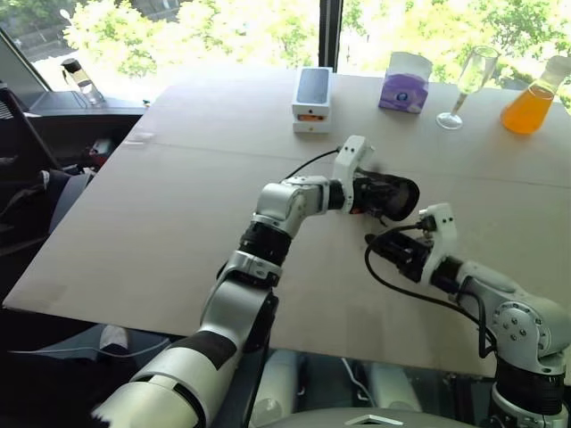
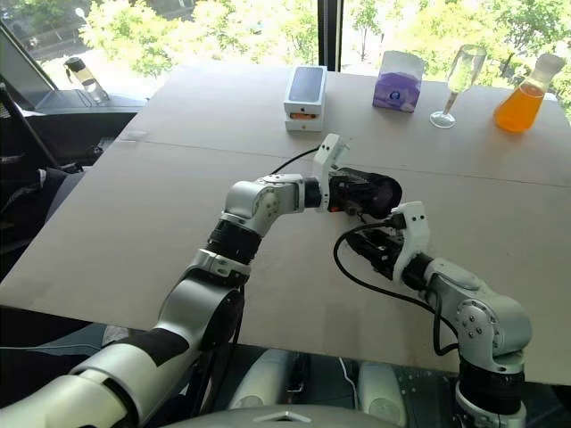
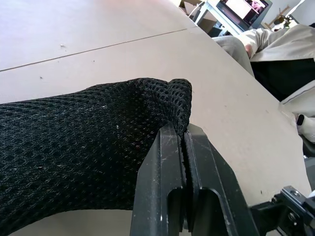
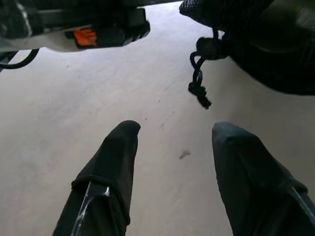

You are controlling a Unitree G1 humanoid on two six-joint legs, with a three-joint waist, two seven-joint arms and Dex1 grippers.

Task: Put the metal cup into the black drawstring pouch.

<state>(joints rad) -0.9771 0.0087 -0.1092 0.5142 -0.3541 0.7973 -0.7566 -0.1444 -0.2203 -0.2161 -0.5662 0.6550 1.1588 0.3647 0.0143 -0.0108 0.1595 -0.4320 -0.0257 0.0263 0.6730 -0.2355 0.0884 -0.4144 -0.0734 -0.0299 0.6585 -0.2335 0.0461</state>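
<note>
The pouch runs off the left wrist view's edge, its mouth unseen there. Whether the cup lies inside it cannot be told. The flask is cut by the frame edge.

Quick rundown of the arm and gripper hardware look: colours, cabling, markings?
Both arms have silver-white shells with black joint bands. Each wrist carries a white camera bracket. The left gripper and right gripper each have two black fingers; the right's are rounded and matte, the left's are scuffed. A black cable loops off the right wrist. An orange tab shows on the left wrist housing.
</note>
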